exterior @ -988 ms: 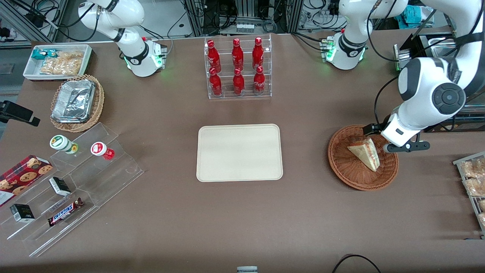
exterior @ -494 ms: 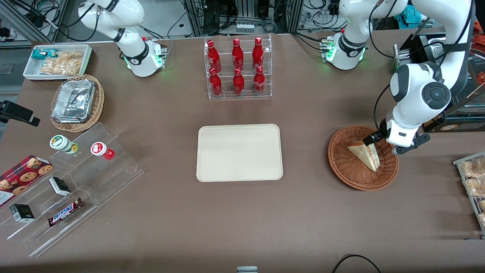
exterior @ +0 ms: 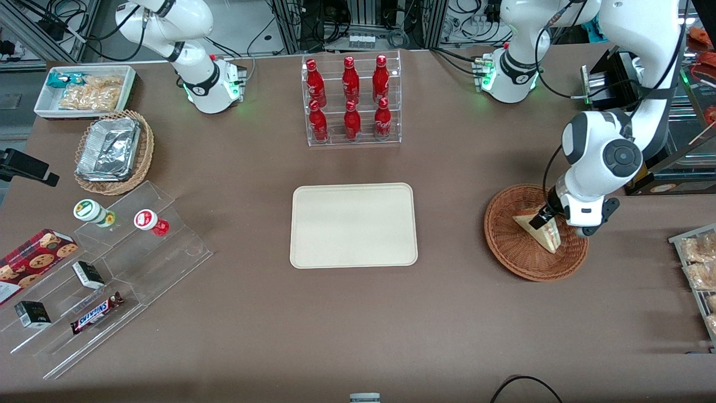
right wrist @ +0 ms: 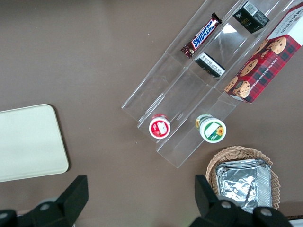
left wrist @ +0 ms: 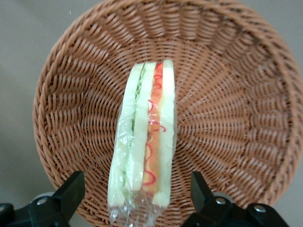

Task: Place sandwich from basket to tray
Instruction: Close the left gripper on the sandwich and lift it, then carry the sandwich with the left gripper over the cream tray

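Note:
The sandwich, a clear-wrapped white wedge with red and green filling, lies in the round reddish-brown wicker basket toward the working arm's end of the table. My left gripper hangs low over the basket, above the sandwich's end farther from the front camera. In the left wrist view the sandwich runs along the basket floor. The gripper is open, one black finger on each side of the sandwich's wrapped wide end, apart from it. The cream tray lies flat at the table's middle with nothing on it.
A clear rack of red bottles stands farther from the front camera than the tray. A wire tray of snack packs sits at the table edge beside the basket. A stepped acrylic shelf and a foil-filled tan basket lie toward the parked arm's end.
The left arm has swung down and in over the basket. Its gripper now sits lower and nearer the front camera, right over the sandwich. The sandwich has not moved.

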